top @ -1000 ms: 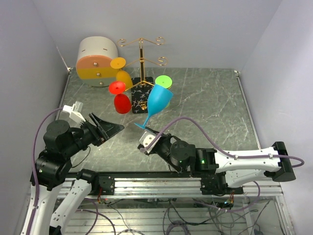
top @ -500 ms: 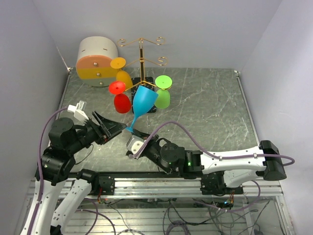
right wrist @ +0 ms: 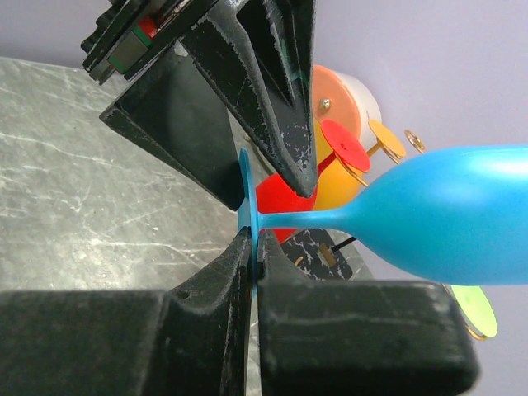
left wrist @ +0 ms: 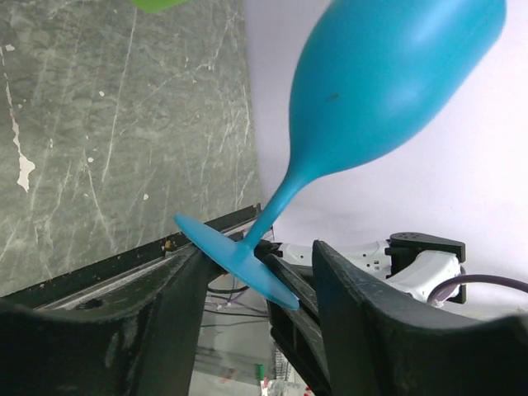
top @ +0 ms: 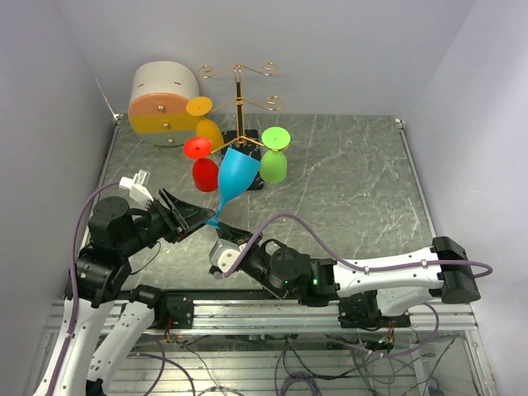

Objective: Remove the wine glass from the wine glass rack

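The blue wine glass [top: 236,170] is off the rack and tilted in the air, with its foot [top: 213,221] low and to the left. My right gripper [right wrist: 254,246] is shut on the rim of the foot disc [right wrist: 245,194]. My left gripper [top: 190,216] is open, with a finger on each side of that foot [left wrist: 235,260]. The bowl [left wrist: 388,74] points away from it. The gold rack pole [top: 238,99] stands behind on its black marble base [top: 257,183]. Red [top: 205,174], orange [top: 209,132] and green [top: 273,166] glasses hang on it.
A round white-and-orange drawer box [top: 162,103] stands at the back left beside the rack. Lilac walls close in the table on the left, back and right. The metal rail [top: 247,309] with the arm bases runs along the near edge.
My right gripper has carried the blue glass left and toward me, away from the rack. Its foot now sits between my left gripper's open fingers. The left arm has shifted slightly.
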`<state>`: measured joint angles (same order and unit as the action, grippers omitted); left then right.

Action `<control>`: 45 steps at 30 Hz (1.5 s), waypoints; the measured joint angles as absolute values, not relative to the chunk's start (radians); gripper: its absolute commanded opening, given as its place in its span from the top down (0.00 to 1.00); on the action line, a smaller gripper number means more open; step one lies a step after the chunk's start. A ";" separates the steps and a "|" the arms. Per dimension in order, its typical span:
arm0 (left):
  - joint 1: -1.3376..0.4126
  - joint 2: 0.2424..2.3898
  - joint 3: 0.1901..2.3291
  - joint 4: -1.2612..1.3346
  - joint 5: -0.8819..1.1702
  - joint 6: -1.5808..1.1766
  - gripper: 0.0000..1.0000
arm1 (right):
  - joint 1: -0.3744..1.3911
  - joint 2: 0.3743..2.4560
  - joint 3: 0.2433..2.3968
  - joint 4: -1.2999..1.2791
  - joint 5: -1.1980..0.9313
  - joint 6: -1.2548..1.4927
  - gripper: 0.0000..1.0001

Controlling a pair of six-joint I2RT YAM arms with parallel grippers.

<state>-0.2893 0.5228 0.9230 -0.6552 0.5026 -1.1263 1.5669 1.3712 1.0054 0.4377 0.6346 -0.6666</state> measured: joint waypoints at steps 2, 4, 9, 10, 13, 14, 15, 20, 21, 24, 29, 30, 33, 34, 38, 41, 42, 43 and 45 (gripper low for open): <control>-0.289 0.522 0.908 -0.648 0.506 -1.127 0.50 | 1.570 1.365 0.990 0.451 0.636 -0.675 1.00; -0.289 0.519 0.891 -0.638 0.508 -1.131 0.62 | 1.570 1.361 0.985 0.451 0.636 -0.678 1.00; -0.290 0.501 0.860 -0.590 0.525 -1.165 0.88 | 1.571 1.348 0.979 0.421 0.625 -0.677 0.97; -0.290 0.496 0.851 -0.582 0.528 -1.174 0.91 | 1.571 1.343 0.979 0.403 0.619 -0.675 0.95; -0.291 0.484 0.831 -0.562 0.535 -1.201 0.93 | 1.573 1.330 0.976 0.366 0.611 -0.663 0.78; -0.292 0.478 0.824 -0.554 0.536 -1.205 0.93 | 1.573 1.324 0.976 0.349 0.608 -0.654 0.70; -0.293 0.471 0.818 -0.547 0.538 -1.207 0.93 | 1.575 1.316 0.976 0.330 0.606 -0.636 0.63; -0.294 0.426 0.802 -0.498 0.509 -1.191 0.93 | 1.591 1.225 0.982 0.205 0.617 -0.510 0.56; -0.294 0.414 0.797 -0.491 0.501 -1.191 0.93 | 1.593 1.201 0.990 0.168 0.618 -0.478 0.56; -0.294 0.376 0.785 -0.480 0.464 -1.190 0.93 | 1.597 1.128 1.020 0.051 0.624 -0.371 0.56; -0.294 0.313 0.782 -0.482 0.389 -1.164 0.93 | 1.597 1.001 1.055 -0.174 0.678 -0.186 0.52; -0.294 0.301 0.782 -0.485 0.374 -1.152 0.93 | 1.597 0.981 1.063 -0.215 0.707 -0.151 0.49; -0.294 0.272 0.782 -0.505 0.337 -1.117 0.93 | 1.591 0.958 1.089 -0.307 0.810 -0.078 0.42; -0.294 0.265 0.782 -0.511 0.330 -1.109 0.93 | 1.583 0.964 1.100 -0.333 0.841 -0.060 0.43; -0.294 0.239 0.782 -0.534 0.303 -1.081 0.93 | 1.440 1.058 1.195 -0.426 0.882 -0.008 0.48; -0.294 0.229 0.782 -0.558 0.285 -1.063 0.93 | 1.219 1.126 1.262 -0.468 0.808 0.033 0.61; -0.294 0.229 0.783 -0.572 0.278 -1.053 0.93 | 1.126 1.139 1.289 -0.487 0.754 0.054 0.72; -0.294 0.229 0.783 -0.581 0.273 -1.048 0.93 | 1.075 1.143 1.307 -0.496 0.723 0.065 0.83; -0.294 0.229 0.784 -0.602 0.265 -1.036 0.93 | 0.993 1.143 1.356 -0.512 0.614 0.099 0.89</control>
